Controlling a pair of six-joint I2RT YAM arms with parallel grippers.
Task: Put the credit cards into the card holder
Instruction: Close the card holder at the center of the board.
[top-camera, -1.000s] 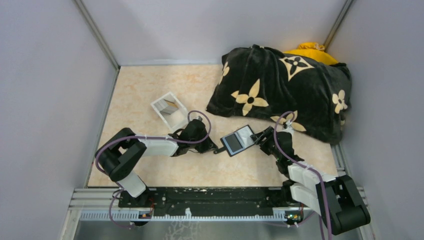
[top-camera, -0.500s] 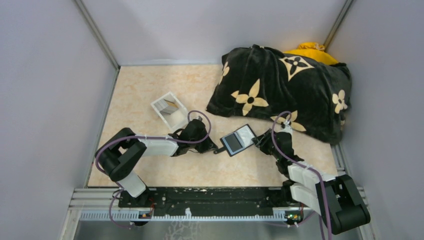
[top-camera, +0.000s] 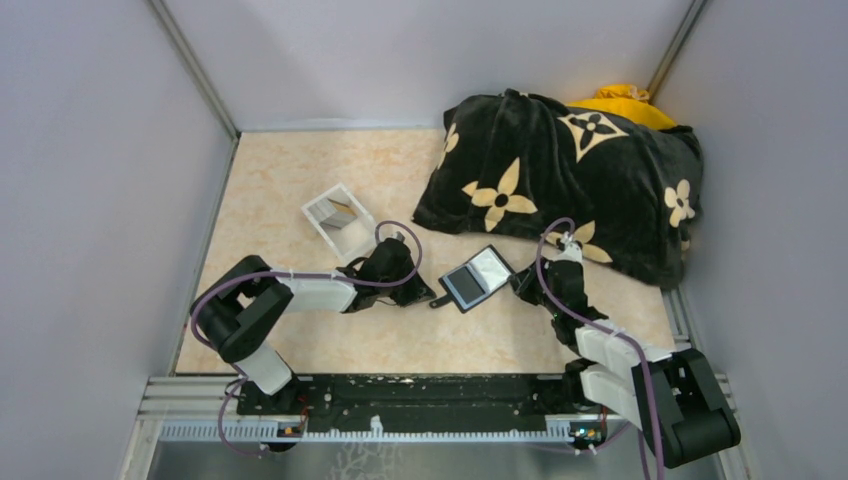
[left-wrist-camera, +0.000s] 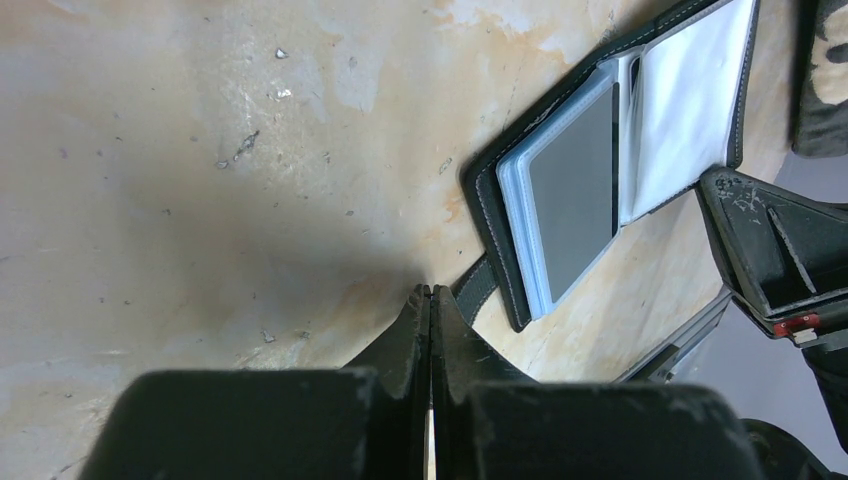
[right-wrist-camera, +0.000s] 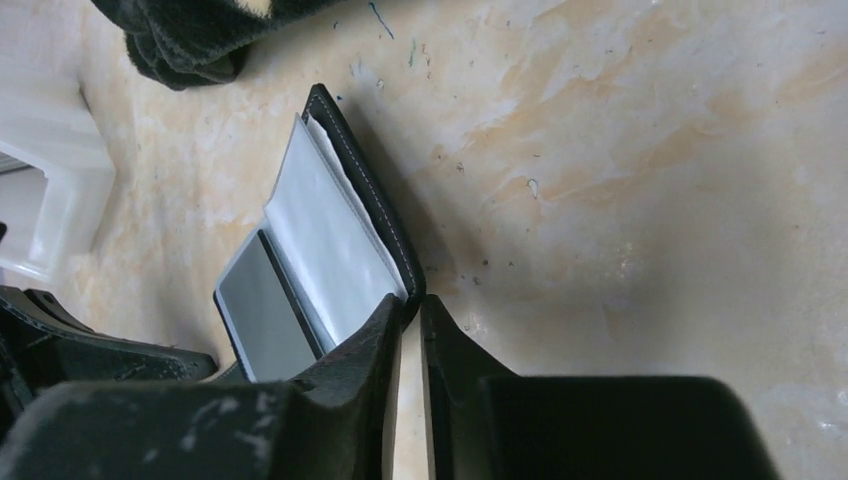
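The black card holder (top-camera: 478, 277) lies open on the table between my two grippers. A dark grey credit card (top-camera: 464, 286) sits in the clear sleeve of its left half; the card also shows in the left wrist view (left-wrist-camera: 572, 190) and the right wrist view (right-wrist-camera: 265, 320). The right half shows light lining (right-wrist-camera: 325, 250) and is tilted up. My left gripper (top-camera: 432, 298) is shut, its tips lying on the holder's strap (left-wrist-camera: 478, 285). My right gripper (top-camera: 520, 285) is shut on the edge of the holder's right cover (right-wrist-camera: 385, 235). No other card is in view.
A pale plastic tray-like box (top-camera: 340, 222) stands far left of the holder. A big black flower-patterned cushion (top-camera: 560, 185) fills the back right, with something yellow (top-camera: 620, 100) behind it. Grey walls close in the table on three sides.
My right gripper has closed on the holder's right edge. The left arm has not moved.
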